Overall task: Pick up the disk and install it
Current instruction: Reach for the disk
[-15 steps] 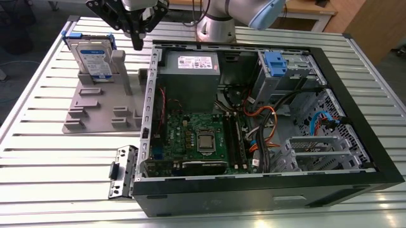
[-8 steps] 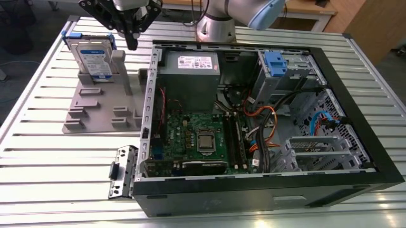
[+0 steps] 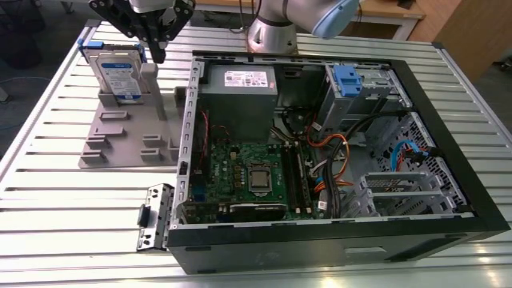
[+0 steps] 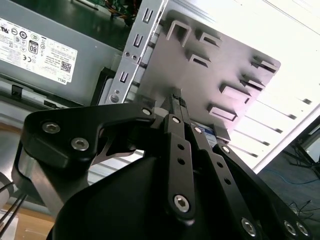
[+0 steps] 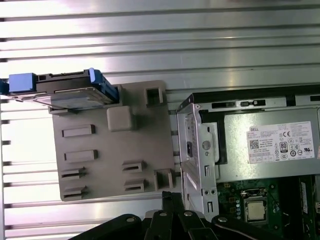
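Note:
The disk (image 3: 117, 73), silver with a white-and-blue label and a bright blue bracket, stands on edge in a slot at the back of the grey holder plate (image 3: 120, 144). In the first wrist view the disk (image 5: 75, 93) shows edge-on from above. My gripper (image 3: 160, 58) hangs just above and to the exterior view's right of the disk, over the plate's upright post, not touching it. Its black fingers meet at the tip, shut on nothing, in both wrist views (image 4: 176, 96) (image 5: 167, 196).
The open black computer case (image 3: 448, 150) lies on the slatted metal table (image 3: 48, 198), to the exterior view's right of the holder. Inside are the grey power supply (image 3: 237, 90), the motherboard (image 3: 248, 177), cables, and a grey drive cage with a blue latch (image 3: 347, 77).

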`<state>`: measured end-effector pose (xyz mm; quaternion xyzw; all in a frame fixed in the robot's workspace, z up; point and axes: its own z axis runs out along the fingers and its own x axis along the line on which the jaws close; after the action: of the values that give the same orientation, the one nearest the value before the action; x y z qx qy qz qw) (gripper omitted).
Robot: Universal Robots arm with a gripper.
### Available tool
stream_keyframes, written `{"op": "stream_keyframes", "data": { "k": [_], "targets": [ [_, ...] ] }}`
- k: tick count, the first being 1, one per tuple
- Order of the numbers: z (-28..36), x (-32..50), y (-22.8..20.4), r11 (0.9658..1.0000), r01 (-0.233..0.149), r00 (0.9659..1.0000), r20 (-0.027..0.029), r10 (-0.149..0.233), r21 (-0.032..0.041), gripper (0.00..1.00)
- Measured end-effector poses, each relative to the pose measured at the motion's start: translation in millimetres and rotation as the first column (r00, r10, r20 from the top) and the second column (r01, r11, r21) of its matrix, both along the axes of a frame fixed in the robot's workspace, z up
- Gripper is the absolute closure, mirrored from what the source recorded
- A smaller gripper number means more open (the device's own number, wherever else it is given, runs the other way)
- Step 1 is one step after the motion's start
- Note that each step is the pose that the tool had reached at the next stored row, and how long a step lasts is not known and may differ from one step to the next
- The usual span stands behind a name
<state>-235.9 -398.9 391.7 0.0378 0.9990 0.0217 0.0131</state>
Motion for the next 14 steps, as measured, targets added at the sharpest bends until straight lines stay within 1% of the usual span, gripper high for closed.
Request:
{"op": "stream_keyframes", "data": {
  "k": [14],
  "targets": [
    [-0.6, -19.4, 0.0, 1.0, 0.0, 1.0, 0.0, 0.0, 0.0, 0.9]
  ]
}}
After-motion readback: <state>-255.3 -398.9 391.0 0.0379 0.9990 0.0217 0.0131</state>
